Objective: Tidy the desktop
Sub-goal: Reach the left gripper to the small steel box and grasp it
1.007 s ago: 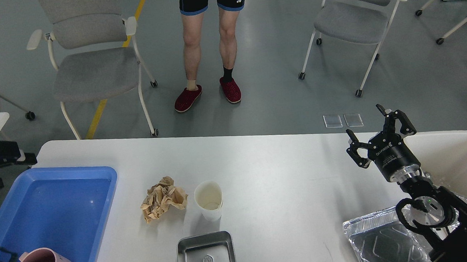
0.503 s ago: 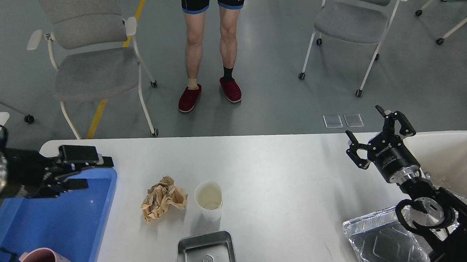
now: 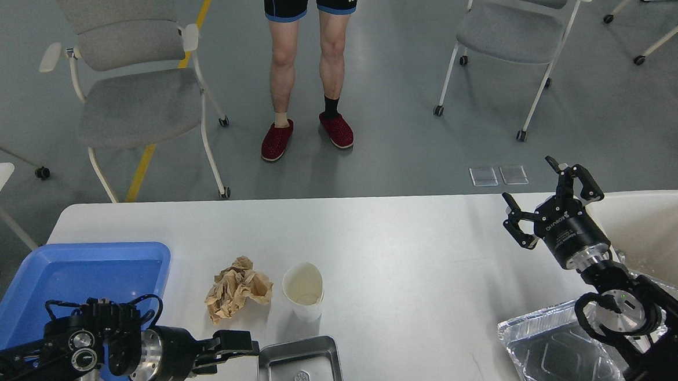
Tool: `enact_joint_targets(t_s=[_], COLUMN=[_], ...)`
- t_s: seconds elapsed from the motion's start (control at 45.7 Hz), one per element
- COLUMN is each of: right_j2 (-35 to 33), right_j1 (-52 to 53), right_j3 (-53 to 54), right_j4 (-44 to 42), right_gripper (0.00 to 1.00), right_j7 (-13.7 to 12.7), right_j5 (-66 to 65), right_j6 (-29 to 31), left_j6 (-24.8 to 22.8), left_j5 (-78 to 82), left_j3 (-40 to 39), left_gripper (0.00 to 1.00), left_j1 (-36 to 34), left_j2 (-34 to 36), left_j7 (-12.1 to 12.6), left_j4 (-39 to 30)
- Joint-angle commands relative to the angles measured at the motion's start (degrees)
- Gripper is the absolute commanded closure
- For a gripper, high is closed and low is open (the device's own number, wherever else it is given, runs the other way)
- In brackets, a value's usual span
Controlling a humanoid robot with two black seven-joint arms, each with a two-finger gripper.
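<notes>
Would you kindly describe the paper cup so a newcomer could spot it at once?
On the large white desktop, look near the middle of its front half, just beyond the square metal tray. The white paper cup stands upright there, right of the crumpled brown paper wad. It is the only tall, open-topped white thing among them.

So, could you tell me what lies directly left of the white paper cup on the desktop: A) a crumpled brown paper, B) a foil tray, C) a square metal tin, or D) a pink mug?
A: the crumpled brown paper sits just left of the white paper cup on the desktop.
</notes>
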Motion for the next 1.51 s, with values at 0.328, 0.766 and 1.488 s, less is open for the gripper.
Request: enact_joint_targets(t_s=[0.328, 0.766, 1.488], right_j2=[-0.1, -0.1, 0.0], right_j1=[0.0, 0.0, 0.1], right_j3=[-0.1, -0.1, -0.2], right_j4=[-0.1, -0.1, 0.0], right_gripper=[0.00, 0.00, 0.00], right_j7=[0.0, 0.0, -0.1], right_j5=[0.0, 0.0, 0.0], right_j6=[0.1, 0.1, -0.1], left_j6=[10.9, 10.9, -16.5], left_j5=[10.2, 10.1, 3.0], left_j3=[4.9, 4.5, -13.5], left_gripper=[0.26, 0.85, 1.00], left_j1=[5.2, 5.1, -4.3], left_j2=[-7.1, -8.4, 7.7], left_j7=[-0.4, 1.2, 5.4], left_j4=[2.6, 4.2, -6.3])
